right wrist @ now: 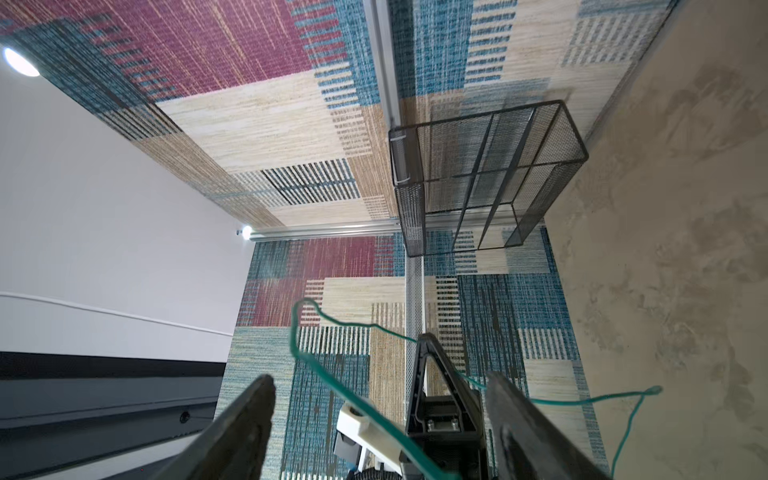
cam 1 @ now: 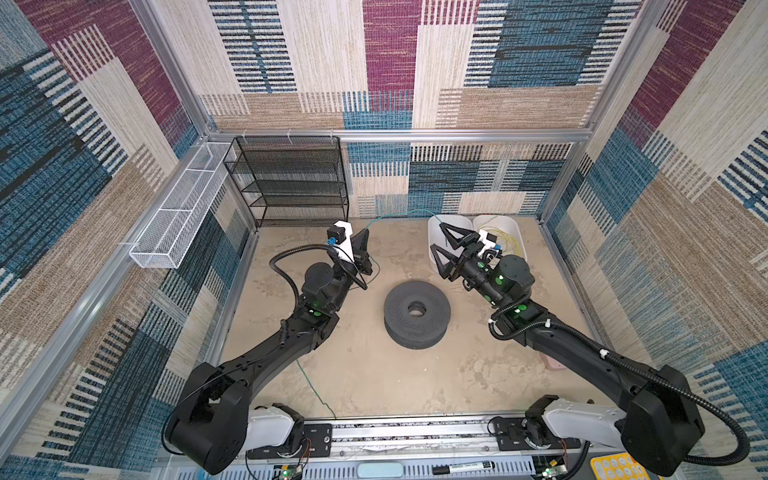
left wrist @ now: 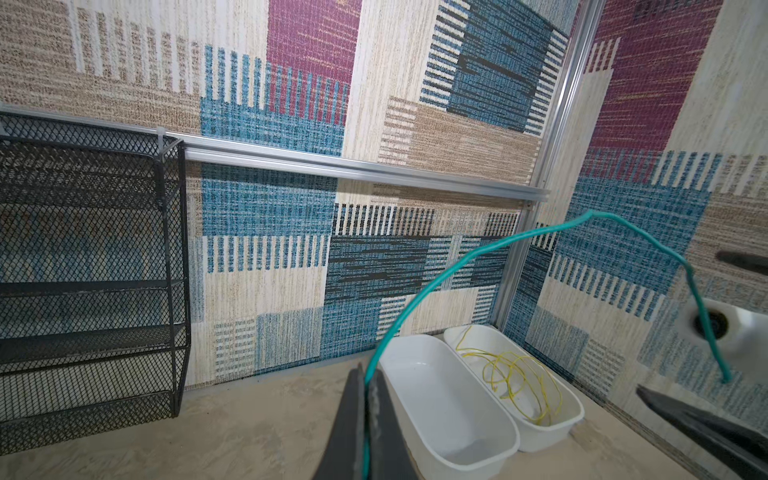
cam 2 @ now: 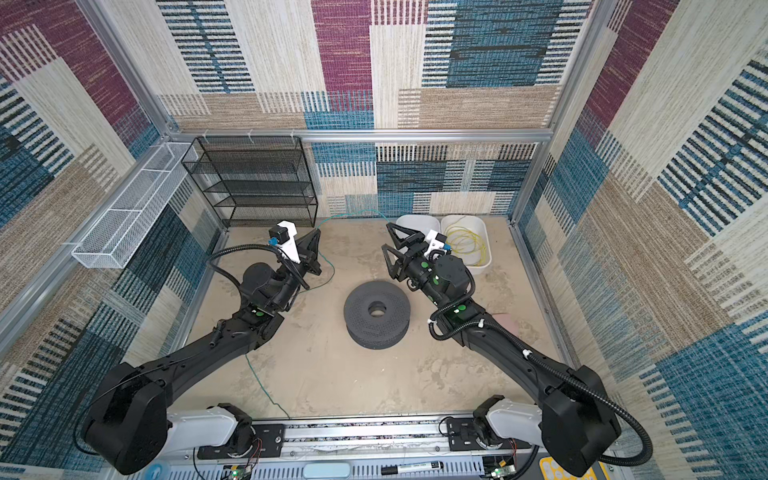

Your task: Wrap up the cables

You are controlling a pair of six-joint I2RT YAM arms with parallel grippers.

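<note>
Tension mattered most at this step. The left gripper (cam 1: 366,232) stood clamped on the thin teal-green cable (left wrist: 457,266), which arched from its tips towards the right gripper (cam 1: 436,237). That one's jaws stood wide apart, the strand crossing the gap unpinched.

To do it well, the right gripper probably needed to close on the cable near its free end before either arm moved towards the dark grey perforated spool (cam 1: 399,307) at mid-table, keeping the span short so no loop sagged.

More teal cable trailed over the sandy table (cam 1: 374,374) under the left arm towards the front rail, and might snag there. The thin yellow cable (left wrist: 515,374) lay coiled in one of two white plastic tubs (left wrist: 548,434) near the right gripper. The other tub was empty. A black mesh shelf rack (cam 1: 291,183) and a white wire basket (cam 1: 174,224) stood close together, by the walls.
</note>
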